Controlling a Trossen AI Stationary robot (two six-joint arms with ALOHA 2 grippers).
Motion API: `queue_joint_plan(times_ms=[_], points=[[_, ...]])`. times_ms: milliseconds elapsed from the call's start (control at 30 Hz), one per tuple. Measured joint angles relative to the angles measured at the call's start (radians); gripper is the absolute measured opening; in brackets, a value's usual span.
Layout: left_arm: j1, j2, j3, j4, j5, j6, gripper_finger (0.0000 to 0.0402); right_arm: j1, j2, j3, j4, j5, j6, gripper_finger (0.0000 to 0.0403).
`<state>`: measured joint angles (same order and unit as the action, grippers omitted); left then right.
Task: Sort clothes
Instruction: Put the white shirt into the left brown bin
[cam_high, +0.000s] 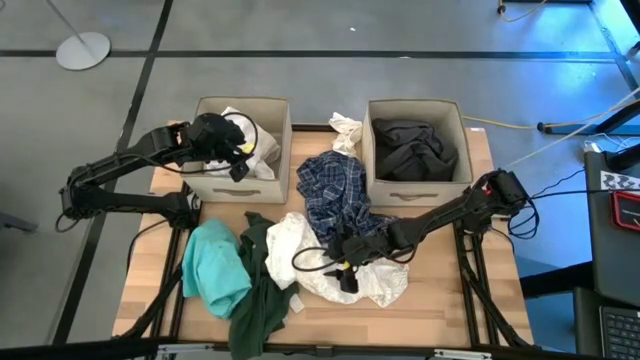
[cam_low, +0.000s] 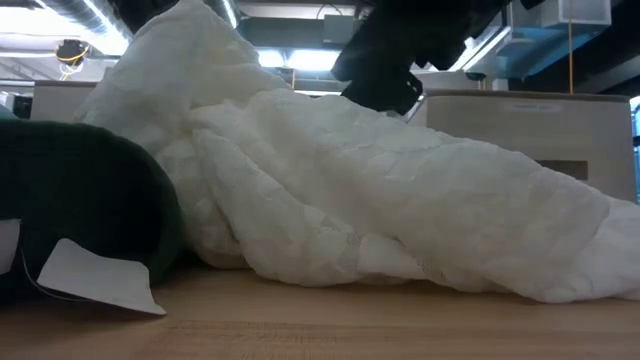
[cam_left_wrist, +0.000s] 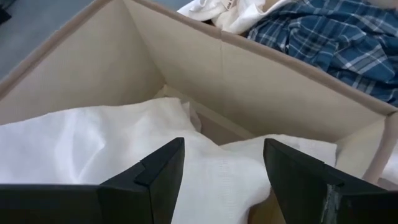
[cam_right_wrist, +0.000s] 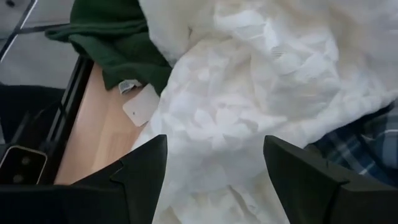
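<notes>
White garment lies below right hand

A: Where does each camera sit?
B: The high one looks straight down on the whole table. The low one sits at table-top height, right up against the white garment.
A: And the wrist cameras?
B: The left looks down into the left box, close; the right hangs close over that same white garment, which the high view shares
</notes>
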<state>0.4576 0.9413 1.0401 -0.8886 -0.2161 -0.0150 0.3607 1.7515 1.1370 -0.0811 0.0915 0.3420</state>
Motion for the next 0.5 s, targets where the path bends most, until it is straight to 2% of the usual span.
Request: queue_joint_plan(times_ms=[500], points=[[0.000,0.000,0.000,0.017,0.008,0.042,0.0210,-0.001,0.133,0.002,0.076,0.026,0.047,0.0269]])
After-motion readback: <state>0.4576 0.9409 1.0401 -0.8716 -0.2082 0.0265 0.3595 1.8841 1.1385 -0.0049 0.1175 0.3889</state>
